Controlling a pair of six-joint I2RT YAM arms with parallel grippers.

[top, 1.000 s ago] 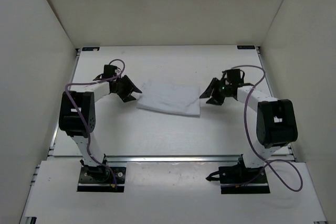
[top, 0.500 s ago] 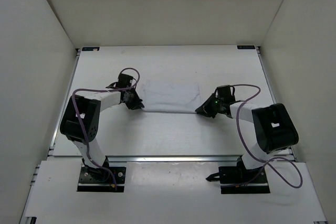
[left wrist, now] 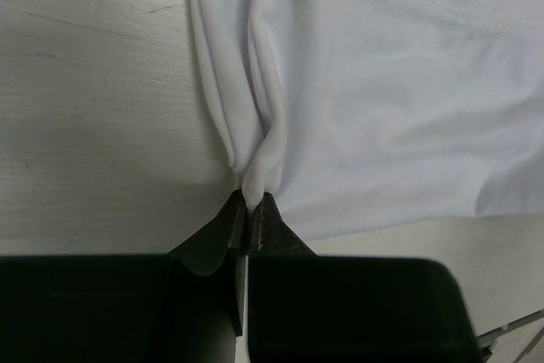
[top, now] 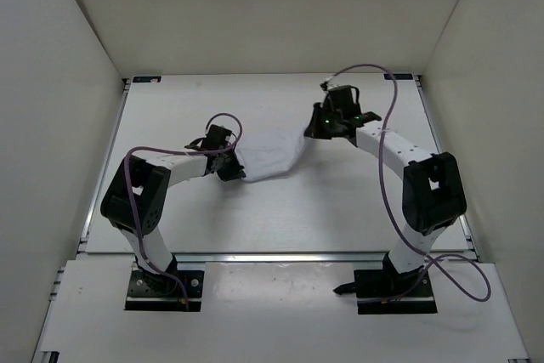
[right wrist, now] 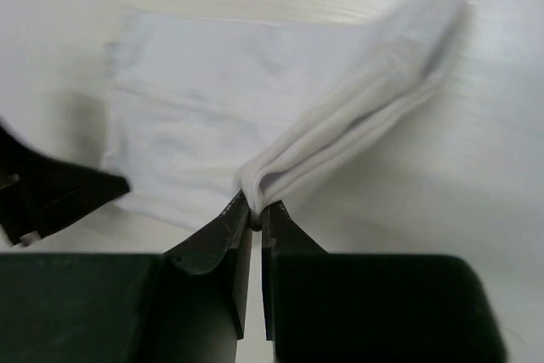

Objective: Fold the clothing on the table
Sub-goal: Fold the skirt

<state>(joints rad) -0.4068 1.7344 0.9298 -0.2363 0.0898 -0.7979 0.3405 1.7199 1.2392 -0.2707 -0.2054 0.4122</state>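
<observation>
Left wrist view: the left gripper [left wrist: 249,203] has its jaws pressed together on a little bunch of the clothing [left wrist: 382,99]. It pinches the white cloth at its edge, low down on the table [left wrist: 85,125]. In the right wrist view, the right gripper [right wrist: 252,208] also has its jaws shut tight on the cloth. It pinches a thick flap of a few layers, and this flap seems to be raised off the table.

The step in hand looks like the fold itself. Each arm has one side of the cloth in its grip, and the right arm holds its side up. The next move likely calls for carrying the raised side over the flat part. It should then go down softly, so the edges line up, with both pinches tight until it lands.

In the top view the cloth lies near the middle of the table, stretched between the two grippers. The table edges and the white walls are well apart from it, so there is open room all around to swing the flap.
</observation>
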